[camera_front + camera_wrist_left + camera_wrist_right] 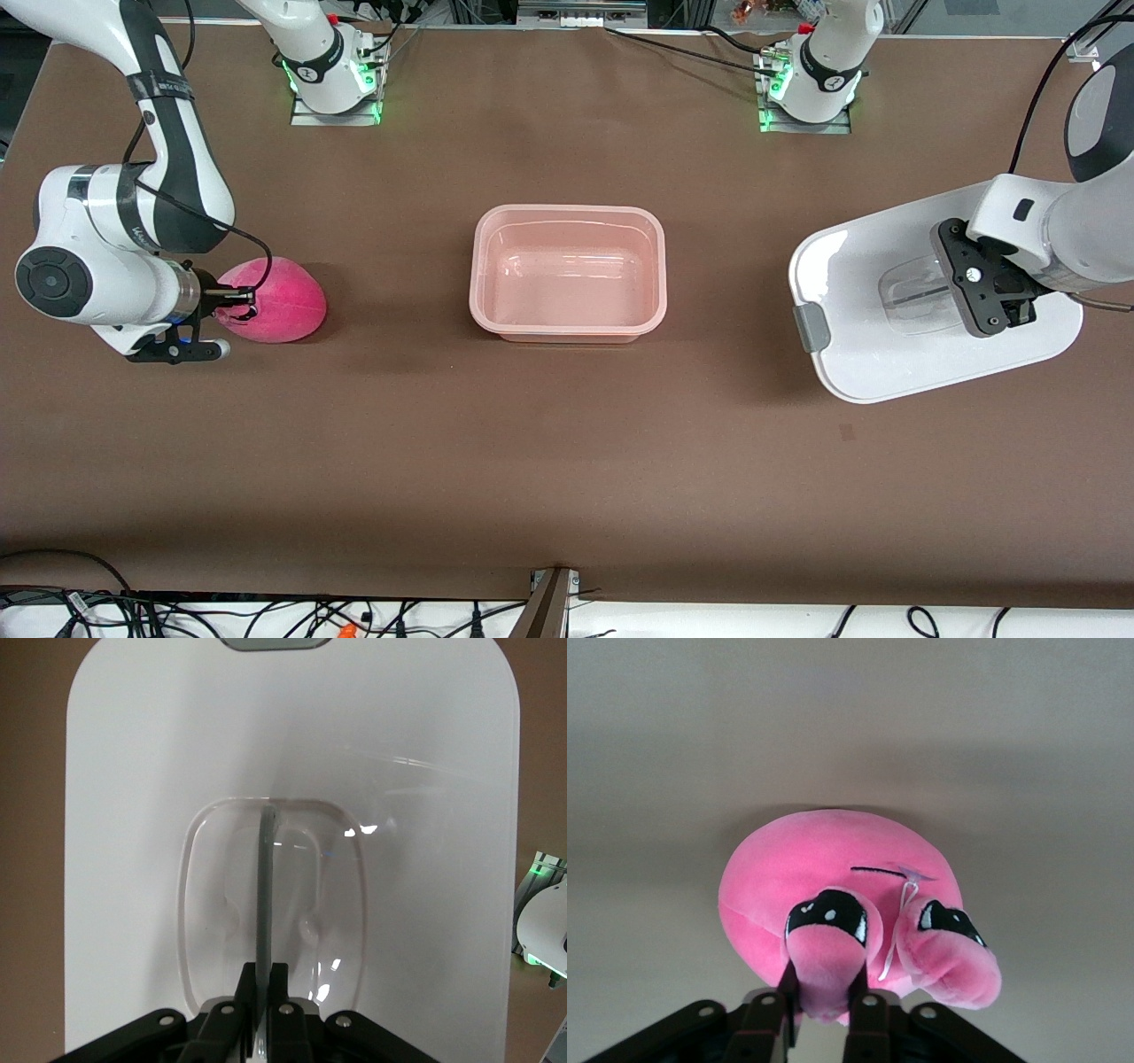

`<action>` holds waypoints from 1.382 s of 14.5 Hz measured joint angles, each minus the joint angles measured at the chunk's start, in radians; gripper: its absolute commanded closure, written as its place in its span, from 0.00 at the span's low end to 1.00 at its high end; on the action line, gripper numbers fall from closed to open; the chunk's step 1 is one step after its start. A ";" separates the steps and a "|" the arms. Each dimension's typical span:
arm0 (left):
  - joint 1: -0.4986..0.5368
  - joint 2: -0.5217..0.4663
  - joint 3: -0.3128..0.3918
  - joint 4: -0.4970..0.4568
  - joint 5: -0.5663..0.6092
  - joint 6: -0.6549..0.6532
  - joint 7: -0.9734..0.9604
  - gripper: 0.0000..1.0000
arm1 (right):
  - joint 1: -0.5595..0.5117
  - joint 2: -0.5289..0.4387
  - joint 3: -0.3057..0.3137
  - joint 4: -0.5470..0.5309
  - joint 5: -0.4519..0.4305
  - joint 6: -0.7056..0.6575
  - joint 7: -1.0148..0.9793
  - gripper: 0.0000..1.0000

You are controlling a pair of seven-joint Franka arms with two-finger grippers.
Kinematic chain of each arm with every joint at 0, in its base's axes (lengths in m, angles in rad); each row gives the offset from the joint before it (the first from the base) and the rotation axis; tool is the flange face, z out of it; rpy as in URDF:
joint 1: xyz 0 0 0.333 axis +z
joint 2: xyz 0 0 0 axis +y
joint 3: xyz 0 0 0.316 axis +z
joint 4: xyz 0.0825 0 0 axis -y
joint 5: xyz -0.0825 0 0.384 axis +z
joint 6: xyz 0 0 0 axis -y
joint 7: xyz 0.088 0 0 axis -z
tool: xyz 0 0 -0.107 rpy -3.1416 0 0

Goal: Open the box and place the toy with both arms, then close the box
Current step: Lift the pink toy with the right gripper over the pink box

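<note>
Front view shows a brown table with three things spread along it. Toward the left arm's end is the white lid, held up well above the table with one grey clip at its edge and a clear recessed handle in its middle. The left gripper is closed on that handle. In the left wrist view the fingers are pressed together on the thin upright rib of the handle, with the white lid spread around it and the grey clip at its end.

Mid-table stands the open pink tub, apart from both the lid and the toy; nothing lies in it.

Toward the right arm's end the pink toy rests on the table, about level with the tub and well apart from it. The right gripper is at the toy's end that faces away from the tub, raised above the table. In the right wrist view its fingers are closing on one of the toy's ears, which is between them; the second ear hangs free beside it, and the toy's body bulges out past the fingertips.

Farthest from the camera, the two arm bases stand along the table's edge with green lights lit.
</note>
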 measured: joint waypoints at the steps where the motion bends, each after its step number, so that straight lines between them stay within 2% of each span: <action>1: 0.000 0.000 0.000 0.000 0.000 0.000 0.000 1.00 | 0.000 -0.004 0.000 0.003 0.000 -0.002 0.001 1.00; 3: 0.000 0.000 0.000 0.000 0.000 0.000 0.000 1.00 | 0.000 -0.015 0.001 0.029 0.000 -0.037 0.012 1.00; 7: 0.000 0.000 0.000 0.000 0.000 0.000 0.000 1.00 | 0.018 -0.059 0.037 0.193 0.002 -0.275 0.108 1.00; 10: 0.000 0.000 0.000 0.000 0.000 0.000 0.000 1.00 | 0.032 -0.085 0.139 0.292 0.004 -0.395 0.231 1.00; 12: 0.000 0.000 0.000 0.000 0.000 0.000 0.000 1.00 | 0.036 -0.088 0.234 0.323 0.010 -0.416 0.357 1.00; 17: 0.000 0.000 0.000 0.000 0.000 0.000 0.000 1.00 | 0.046 -0.088 0.450 0.353 0.078 -0.374 0.739 1.00; 20: 0.000 0.000 0.000 0.000 0.000 0.000 0.000 1.00 | 0.061 -0.088 0.521 0.363 0.134 -0.283 0.930 1.00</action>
